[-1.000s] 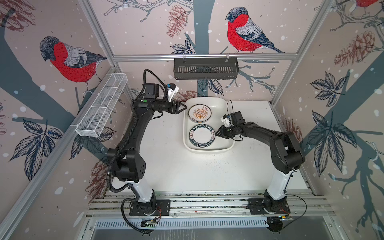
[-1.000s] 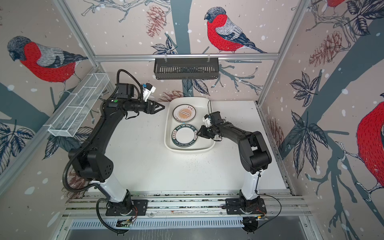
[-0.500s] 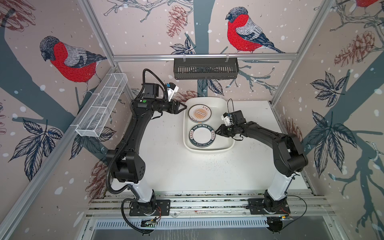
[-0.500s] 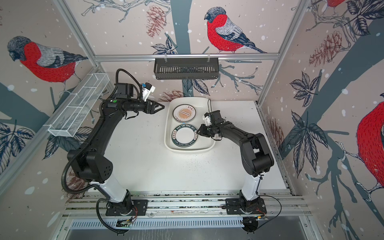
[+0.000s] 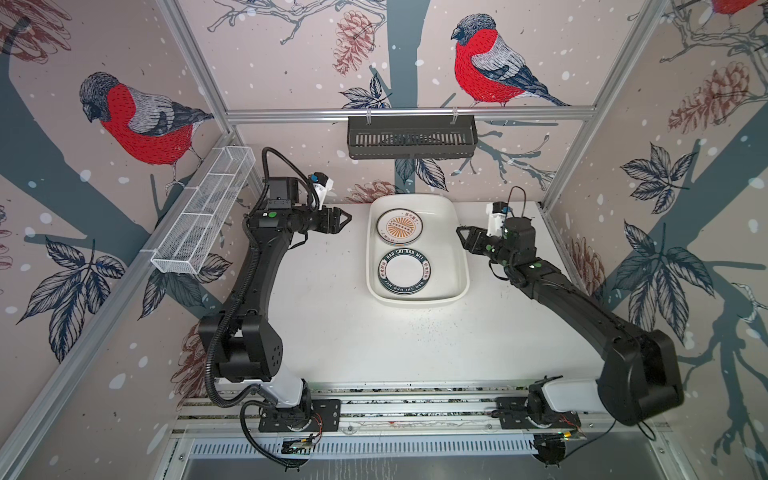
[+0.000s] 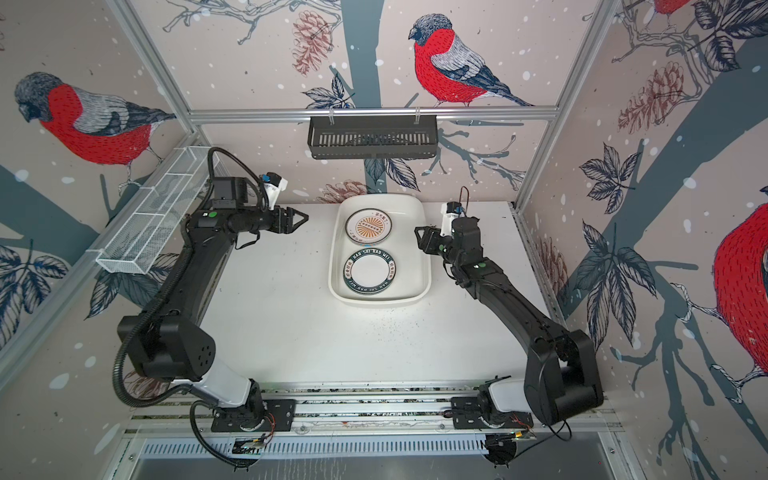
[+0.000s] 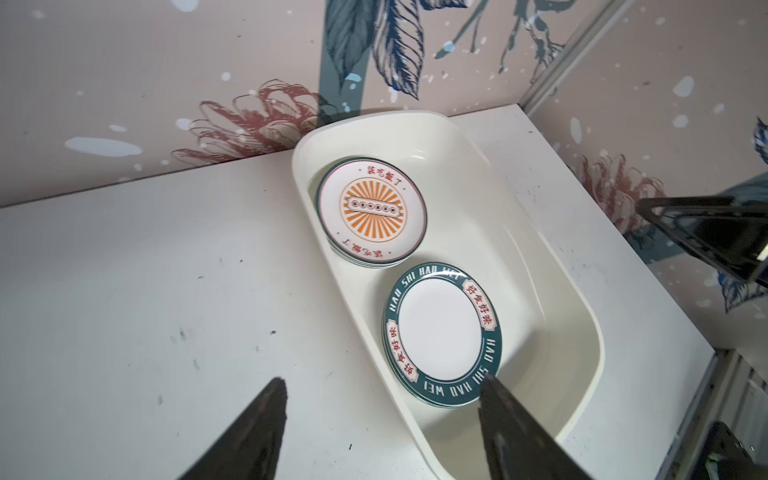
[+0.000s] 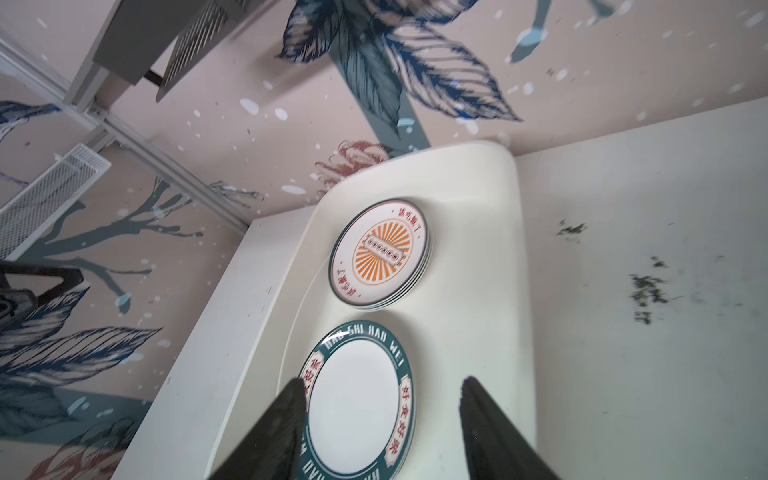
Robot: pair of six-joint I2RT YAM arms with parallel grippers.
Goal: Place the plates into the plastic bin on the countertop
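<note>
Plates [image 5: 404,272] lay in two stacks inside the bin [image 5: 448,253] in both top views, and the bin sat on the tabletop [image 5: 374,345] close to the back wall. A sunburst plate [image 5: 400,226] topped the far stack and a lettered plate [image 6: 371,272] topped the near one. The stacks lay just beside each other, toward the bin's left side. The left claw [image 5: 345,223] hung left of the bin, apart from its rim and level with the far stack, its jaws spread wide and empty. The right claw [image 5: 462,239] hung just beside the bin's right rim, likewise spread wide with nothing between the jaws; whether it touched the rim could not be told.

From the left wrist, both fingers [image 7: 257,424] stood far apart, with bare tabletop and part of the bin showing between them and nothing gripped. Thin edges of further plates showed under each top plate, though their number could not be told. The right claw appeared beyond the bin's right side.

From the right wrist, slightly blurred, the fingers [image 8: 490,428] were also wide apart. The lettered plate showed between them, lying flat in the bin and not gripped, with the sunburst stack beyond it. The left claw showed past the bin's left rim, and a mesh basket [image 8: 50,195] and a black shelf [image 8: 199,37] hung on the walls
</note>
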